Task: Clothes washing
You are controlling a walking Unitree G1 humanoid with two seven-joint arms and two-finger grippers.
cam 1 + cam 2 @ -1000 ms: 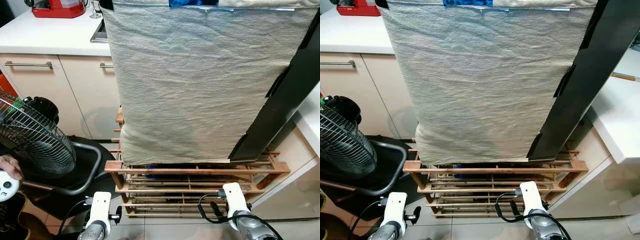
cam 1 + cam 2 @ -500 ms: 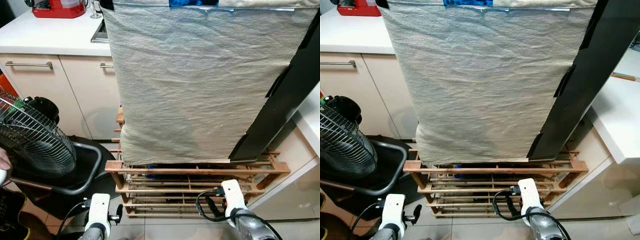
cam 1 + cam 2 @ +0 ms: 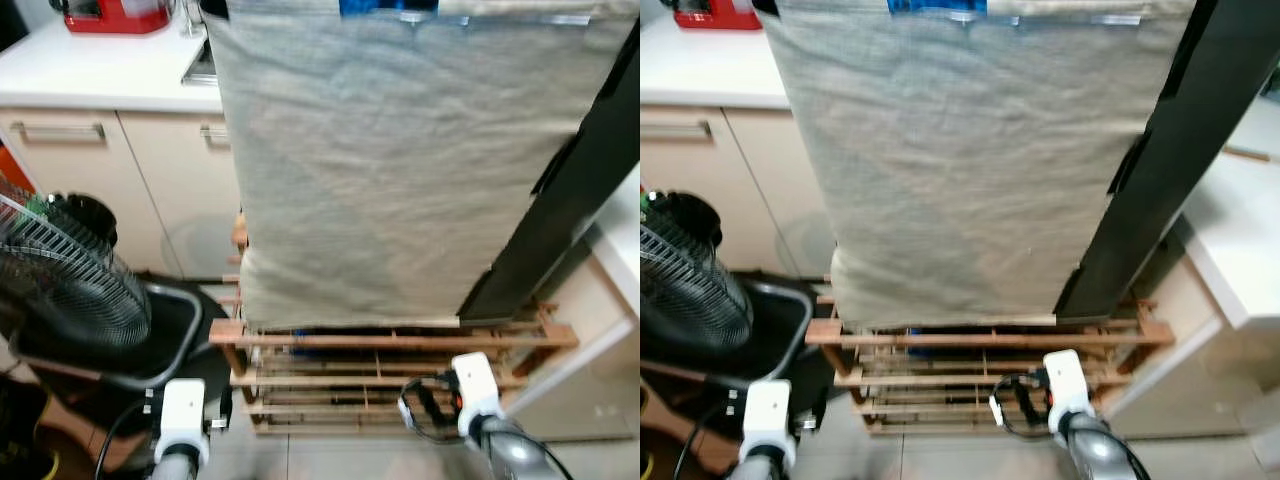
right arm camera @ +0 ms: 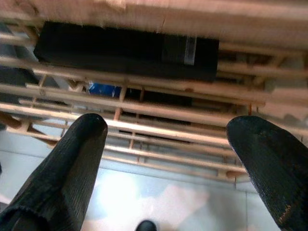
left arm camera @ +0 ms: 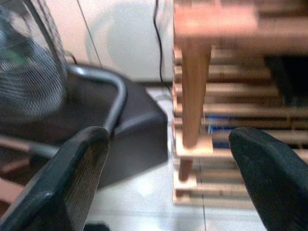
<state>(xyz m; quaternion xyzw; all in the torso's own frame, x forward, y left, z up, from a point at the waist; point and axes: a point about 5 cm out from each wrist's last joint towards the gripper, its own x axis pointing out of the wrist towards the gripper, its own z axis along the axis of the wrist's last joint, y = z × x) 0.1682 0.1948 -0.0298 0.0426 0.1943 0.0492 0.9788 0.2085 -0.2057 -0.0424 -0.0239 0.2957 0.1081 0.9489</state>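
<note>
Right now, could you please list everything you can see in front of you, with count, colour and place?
Cloth sheet: one, pale grey, hanging down over the rack's top.
Wooden rack: one, brown slats, on the floor under the sheet.
Black panel: one, leaning across the sheet's right edge.
Fan: one, black wire cage, at left on a black base.
Cabinets: cream doors with metal handles, behind the fan.
Counter: white, above the cabinets.
Appliance: one, red, on the counter.
Dark box: one, black, inside the rack.
Left hand: open, low near the rack's leg.
Right hand: open, facing the rack's slats.
</note>
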